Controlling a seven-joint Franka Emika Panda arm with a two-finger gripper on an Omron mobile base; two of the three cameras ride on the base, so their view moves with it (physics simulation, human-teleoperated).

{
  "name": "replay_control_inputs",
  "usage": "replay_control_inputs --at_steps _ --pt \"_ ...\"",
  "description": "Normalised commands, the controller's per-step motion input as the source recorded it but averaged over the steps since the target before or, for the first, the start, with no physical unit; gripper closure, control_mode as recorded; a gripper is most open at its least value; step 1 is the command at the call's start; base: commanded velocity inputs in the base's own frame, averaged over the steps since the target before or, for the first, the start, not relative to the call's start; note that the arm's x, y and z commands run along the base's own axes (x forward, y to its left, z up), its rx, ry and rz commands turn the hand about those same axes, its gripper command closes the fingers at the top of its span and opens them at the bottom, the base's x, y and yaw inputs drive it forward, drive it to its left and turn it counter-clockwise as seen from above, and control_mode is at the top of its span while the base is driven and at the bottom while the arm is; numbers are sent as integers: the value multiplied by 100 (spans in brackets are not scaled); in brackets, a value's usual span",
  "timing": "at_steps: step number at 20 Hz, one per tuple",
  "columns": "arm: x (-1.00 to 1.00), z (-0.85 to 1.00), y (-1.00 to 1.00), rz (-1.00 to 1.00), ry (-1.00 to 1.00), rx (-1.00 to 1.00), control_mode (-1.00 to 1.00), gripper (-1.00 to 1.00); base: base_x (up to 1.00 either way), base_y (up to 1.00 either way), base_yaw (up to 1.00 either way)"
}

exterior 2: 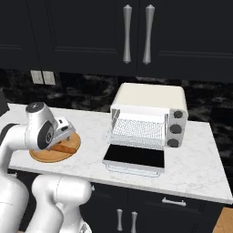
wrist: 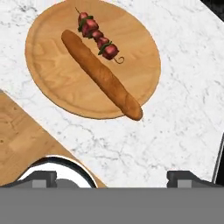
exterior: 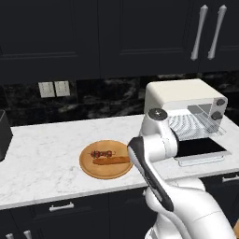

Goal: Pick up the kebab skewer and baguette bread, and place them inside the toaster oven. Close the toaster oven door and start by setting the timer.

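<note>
The gripper [wrist: 112,177] hangs above the counter with its jaws spread wide and nothing between them; its 2 dark tips sit at the near edge of the hand view, well short of the food.

Nearest to it lies the round wooden board [wrist: 57,83], and on that the baguette bread [wrist: 101,74], running slantwise with 1 tapered end poking past the board's rim over the marble. Just beside the loaf, toward the board's far side, lies the kebab skewer [wrist: 98,39], roughly parallel to it (whether the 2 touch is hard to tell).

That closeness is the first risk: jaws coming down across the skewer may catch the loaf's flank too, nudging it or pinching both. The skewer itself is thin and lumpy, so a grip on a single chunk could let it swivel or slip. The overhanging end of the loaf could tip off the board if pushed.

Farther off, the toaster oven [exterior 2: 150,102] stands to the board's right with its toaster oven door [exterior 2: 134,159] folded flat onto the counter, wire rack exposed. The lowered door sticks out toward the robot, so a low carry could clip it, and the loaf is long enough to foul the opening if it goes in crosswise.
</note>
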Motion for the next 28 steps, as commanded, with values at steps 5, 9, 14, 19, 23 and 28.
replay_control_inputs --at_steps 5,9,14,19,23,28 --pt "62 -43 98 22 9 2 -100 -100 0 0 0" --pt "56 -46 71 19 18 0 -100 -100 0 0 0" --pt "30 -30 33 15 21 0 -100 -100 0 0 0" --pt "18 -8 0 12 11 0 -100 -100 0 0 0" --pt "9 -8 0 6 1 0 -100 -100 0 0 0" --pt "9 -31 -1 2 0 -2 -100 -100 0 0 0"
